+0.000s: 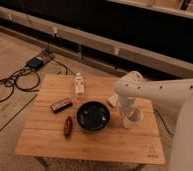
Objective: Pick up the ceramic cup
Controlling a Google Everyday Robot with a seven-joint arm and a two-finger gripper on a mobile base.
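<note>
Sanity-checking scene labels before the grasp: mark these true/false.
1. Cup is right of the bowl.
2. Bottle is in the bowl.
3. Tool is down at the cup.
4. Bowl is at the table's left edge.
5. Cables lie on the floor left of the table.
1. True: the cup stands right of the bowl.
2. False: the bottle is on the table, behind the bowl.
3. True: the tool is low at the cup, on the table's right side.
4. False: the bowl sits near the table's middle.
5. True: the cables lie on the floor there.
</note>
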